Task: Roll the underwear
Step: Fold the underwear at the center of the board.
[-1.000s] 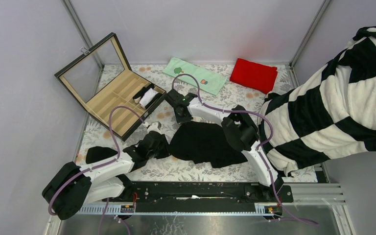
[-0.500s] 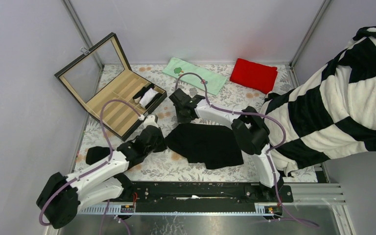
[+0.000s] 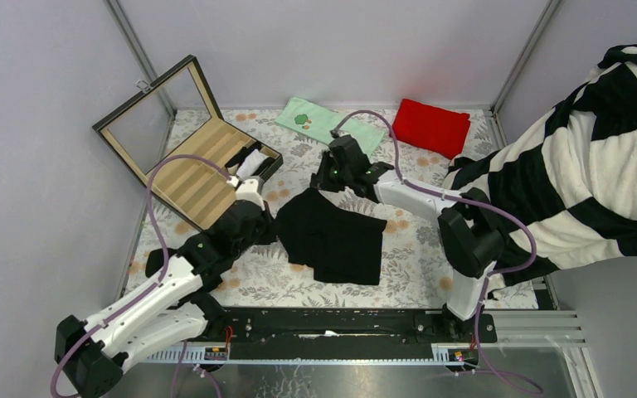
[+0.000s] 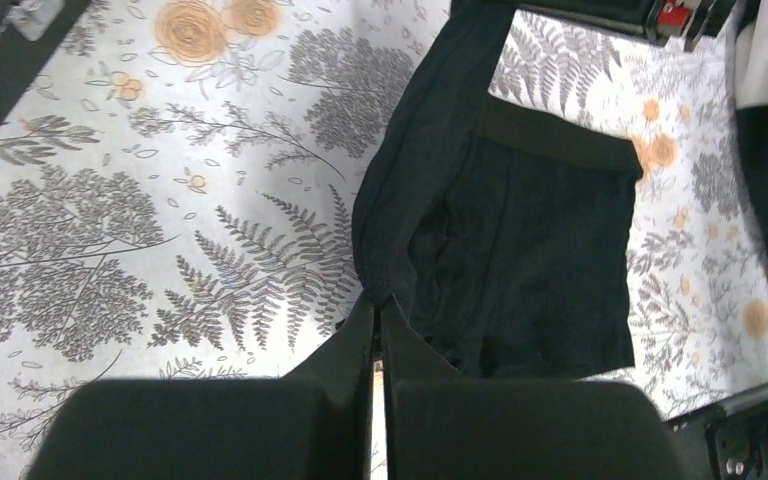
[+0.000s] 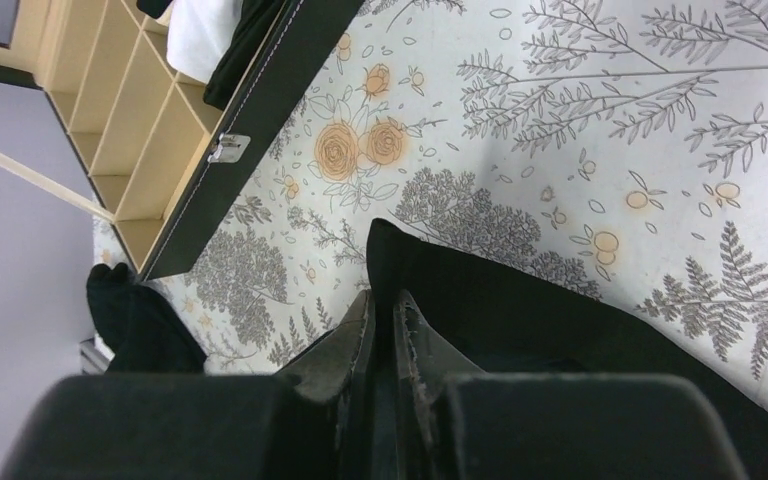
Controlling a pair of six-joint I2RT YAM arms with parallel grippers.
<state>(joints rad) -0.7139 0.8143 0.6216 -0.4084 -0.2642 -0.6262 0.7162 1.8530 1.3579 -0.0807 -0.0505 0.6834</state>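
Observation:
A black pair of underwear (image 3: 333, 238) lies spread on the floral table cover in the middle. My left gripper (image 3: 272, 225) is shut on its left edge; in the left wrist view the jaws (image 4: 378, 300) pinch the black cloth (image 4: 520, 240). My right gripper (image 3: 322, 184) is shut on the far corner of the same garment; in the right wrist view (image 5: 385, 300) the cloth (image 5: 520, 300) runs between the closed fingers. Another black garment (image 3: 159, 259) lies at the left, also in the right wrist view (image 5: 135, 315). Rolled pieces (image 3: 249, 162) sit in the box.
An open wooden compartment box (image 3: 191, 170) stands at the back left. A green cloth (image 3: 329, 126) and a red cloth (image 3: 430, 127) lie at the back. A black-and-white striped blanket (image 3: 572, 174) covers the right side.
Both arms moved away from me and up, dragging the underwear. The cloth went from a flat, wide shape to a narrower one. Both grippers are now shut on it.

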